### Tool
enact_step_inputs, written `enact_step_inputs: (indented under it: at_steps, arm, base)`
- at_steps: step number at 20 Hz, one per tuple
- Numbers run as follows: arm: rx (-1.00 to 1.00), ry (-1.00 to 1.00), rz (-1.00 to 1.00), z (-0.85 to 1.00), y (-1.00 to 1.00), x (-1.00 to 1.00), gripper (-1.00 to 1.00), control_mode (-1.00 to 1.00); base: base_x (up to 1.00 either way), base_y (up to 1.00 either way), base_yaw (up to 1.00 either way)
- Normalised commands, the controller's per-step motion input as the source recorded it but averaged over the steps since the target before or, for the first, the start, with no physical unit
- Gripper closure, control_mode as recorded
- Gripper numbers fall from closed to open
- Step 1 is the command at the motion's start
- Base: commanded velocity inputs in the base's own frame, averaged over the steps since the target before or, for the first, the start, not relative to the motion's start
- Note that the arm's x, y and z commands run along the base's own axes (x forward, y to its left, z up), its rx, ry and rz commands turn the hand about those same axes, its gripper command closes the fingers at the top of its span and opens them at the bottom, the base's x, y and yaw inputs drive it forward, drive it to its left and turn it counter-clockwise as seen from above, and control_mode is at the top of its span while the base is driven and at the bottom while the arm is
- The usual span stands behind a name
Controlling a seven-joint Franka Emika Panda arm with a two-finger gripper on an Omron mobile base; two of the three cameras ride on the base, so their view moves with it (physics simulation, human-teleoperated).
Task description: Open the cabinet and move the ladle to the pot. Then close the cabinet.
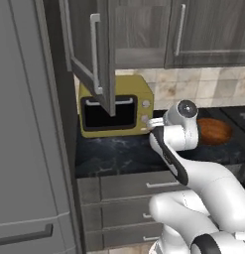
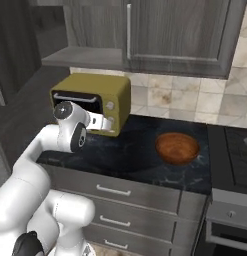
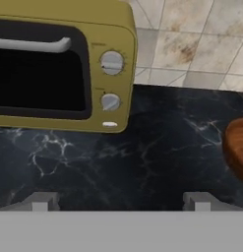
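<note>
The cabinet (image 1: 89, 54) door is seen swung open above a yellow oven (image 1: 116, 105) on the dark table (image 2: 140, 150). The ladle cannot be made out inside the cabinet, and the pot cannot be made out either. A ladle is judged light, stiff and somewhat slippery, best taken around the middle of its handle. The pincer (image 3: 120, 202) is held low over the table, spread wide, with nothing held or touched. A wooden bowl (image 2: 177, 148) is seen near the stove.

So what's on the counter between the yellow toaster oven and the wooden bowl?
Nothing: bare dark marble counter separates the toaster oven and wooden bowl, clearest in the right base view.
</note>
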Motion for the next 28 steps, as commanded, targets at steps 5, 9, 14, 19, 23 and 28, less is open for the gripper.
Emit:
enact_step_inputs:
  at_steps: [5,9,14,19,23,28]
  arm:
    - [0.0,0.0,0.0,0.0,0.0,0.0,-1.0,1.0]
    - [0.0,0.0,0.0,0.0,0.0,0.0,-1.0,1.0]
    - [0.0,0.0,0.0,0.0,0.0,0.0,-1.0,1.0]
    - [0.0,0.0,0.0,0.0,0.0,0.04,-1.0,-1.0]
    - [0.0,-0.01,0.0,0.0,0.0,-0.12,-1.0,-1.0]
    - [0.0,-0.05,0.03,0.01,0.0,-0.38,-1.0,-1.0]
  base:
    - [0.35,0.44,0.0]
    - [0.47,0.23,0.0]
    - [0.4,0.05,0.0]
    - [0.0,0.0,0.0]
    - [0.0,0.0,0.0]
    - [0.0,0.0,0.0]
